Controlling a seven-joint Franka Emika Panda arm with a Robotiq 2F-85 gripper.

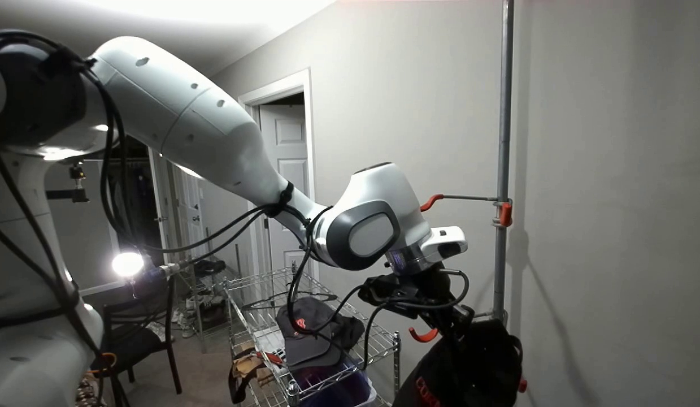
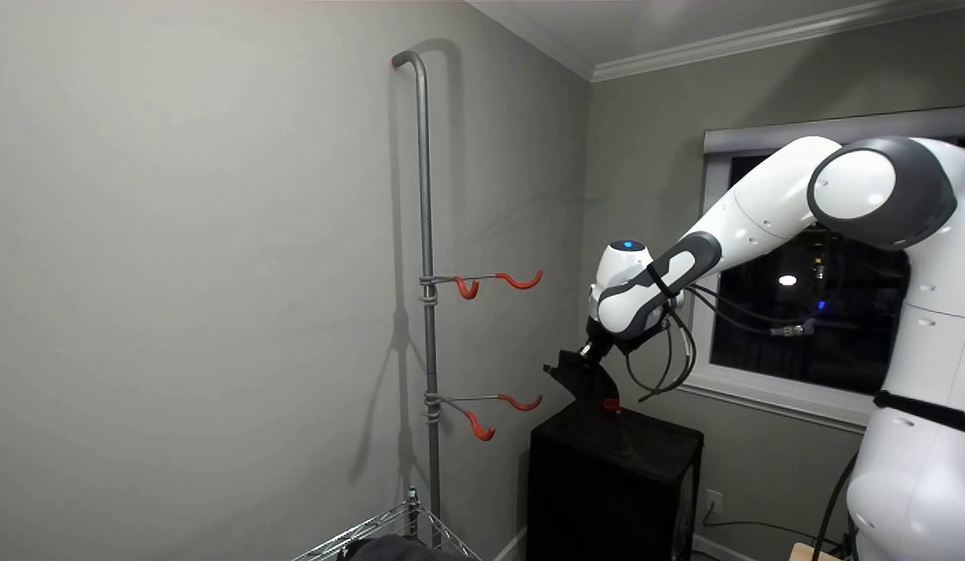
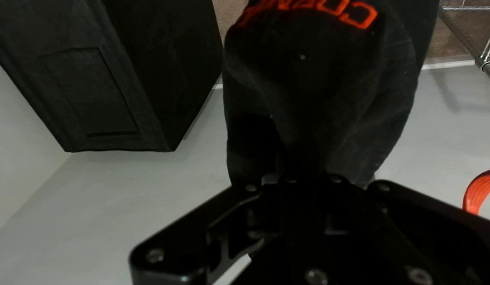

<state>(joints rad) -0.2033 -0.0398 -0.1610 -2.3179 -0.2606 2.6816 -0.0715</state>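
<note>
My gripper (image 3: 298,180) is shut on a black cap (image 3: 320,87) with orange-red lettering, pinching its dark fabric. The fingertips are hard to make out against the cloth. In an exterior view the cap (image 1: 488,362) hangs below the gripper (image 1: 458,330) at the bottom right, and its lower part runs out of the picture. An exterior view also shows the cap (image 2: 583,378) under the gripper (image 2: 596,344), in front of or above a black box (image 2: 614,483). In the wrist view that box (image 3: 94,87) lies off to the left, apart from the cap.
A grey pole (image 2: 427,234) by the wall carries red-tipped hooks, an upper hook (image 2: 521,282) and a lower hook (image 2: 521,403) among them. In the wrist view a red hook (image 3: 481,192) sits at the right. A wire shelf (image 1: 310,379) holds another dark cap (image 1: 313,333).
</note>
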